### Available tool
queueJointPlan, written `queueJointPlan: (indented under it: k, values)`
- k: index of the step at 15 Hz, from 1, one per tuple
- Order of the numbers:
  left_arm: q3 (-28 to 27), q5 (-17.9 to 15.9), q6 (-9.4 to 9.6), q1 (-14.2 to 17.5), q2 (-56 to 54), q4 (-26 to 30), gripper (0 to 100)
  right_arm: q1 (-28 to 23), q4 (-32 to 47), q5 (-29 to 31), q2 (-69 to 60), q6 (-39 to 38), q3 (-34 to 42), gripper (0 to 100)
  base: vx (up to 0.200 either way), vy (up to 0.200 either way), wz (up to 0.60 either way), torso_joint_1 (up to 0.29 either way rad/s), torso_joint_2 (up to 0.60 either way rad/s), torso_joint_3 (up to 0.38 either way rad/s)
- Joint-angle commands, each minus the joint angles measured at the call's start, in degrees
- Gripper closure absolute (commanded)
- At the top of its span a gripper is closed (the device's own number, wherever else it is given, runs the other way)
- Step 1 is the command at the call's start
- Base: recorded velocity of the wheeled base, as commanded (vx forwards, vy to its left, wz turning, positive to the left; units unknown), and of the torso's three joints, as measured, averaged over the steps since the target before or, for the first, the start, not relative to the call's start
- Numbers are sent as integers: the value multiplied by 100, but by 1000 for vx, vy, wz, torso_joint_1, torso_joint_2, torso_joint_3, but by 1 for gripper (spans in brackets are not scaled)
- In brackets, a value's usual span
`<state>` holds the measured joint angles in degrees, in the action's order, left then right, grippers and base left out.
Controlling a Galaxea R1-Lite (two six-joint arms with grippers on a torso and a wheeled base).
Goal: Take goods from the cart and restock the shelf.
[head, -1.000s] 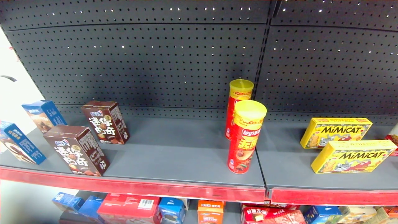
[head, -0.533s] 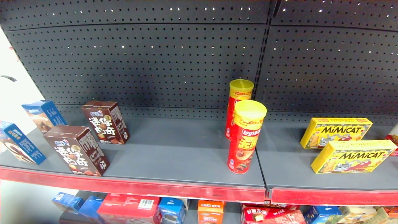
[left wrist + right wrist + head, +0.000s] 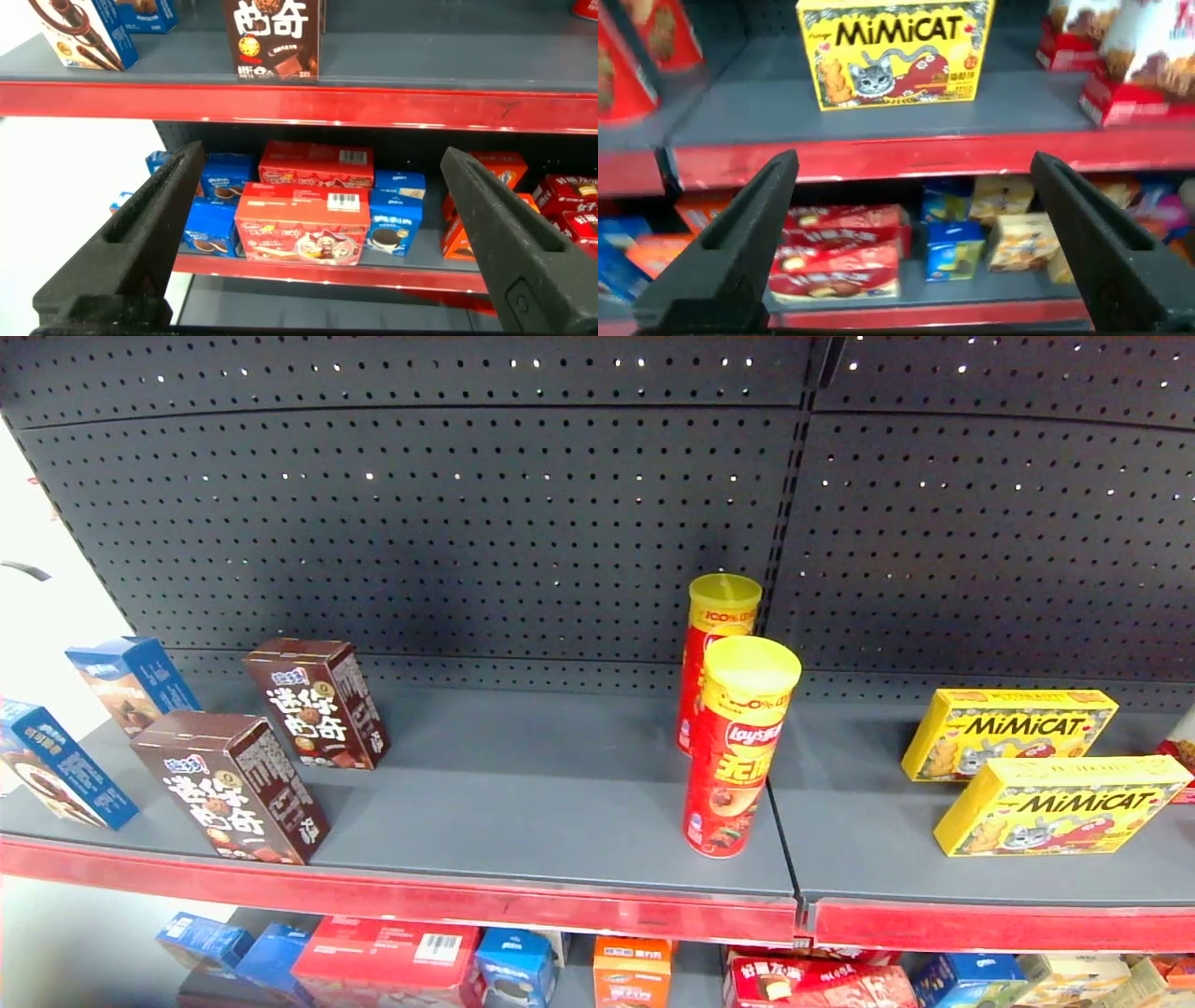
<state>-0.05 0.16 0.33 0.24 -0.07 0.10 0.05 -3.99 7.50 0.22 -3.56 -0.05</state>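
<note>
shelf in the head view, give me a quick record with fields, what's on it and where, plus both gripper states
shelf: grey, red front edge
left end: two blue boxes, two brown boxes, upright
middle: two red chip cans, yellow lids, one behind the other
right end: two yellow boxes, one behind the other
left gripper: open, empty
right gripper: open, empty

Head overlooks shelf (image 3: 523,784); wrists face its red edge
</note>
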Motion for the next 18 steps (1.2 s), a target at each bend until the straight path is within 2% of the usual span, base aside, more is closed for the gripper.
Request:
queueJointPlan:
  k: [1,3,4,10,12,14,15,17,18]
  values:
    - [-4,2,2,2,7,-1,0,4,-6,-29,-13,101,5,0,0,0,0,0,0,0]
    - [-4,2,2,2,7,-1,0,4,-14,-293,-13,910,5,0,0,0,0,0,0,0]
    - [-4,2,2,2,7,-1,0,4,-41,-688,-13,1340,5,0,0,0,0,0,0,0]
    - [-4,2,2,2,7,-1,0,4,-32,-697,-13,699,5,0,0,0,0,0,0,0]
    - [-4,2,2,2,7,-1,0,4,-41,-161,-13,743,5,0,0,0,0,0,0,0]
    - [-4,2,2,2,7,-1,0,-5,-41,-91,-13,813,5,0,0,0,0,0,0,0]
    - [-4,2,2,2,7,-1,0,4,-23,-389,-13,822,5,0,0,0,0,0,0,0]
    - [-4,2,2,2,7,-1,0,4,3,-1418,-13,822,5,0,0,0,0,0,0,0]
    - [-4,2,2,2,7,-1,0,4,38,-1435,-13,848,5,0,0,0,0,0,0,0]
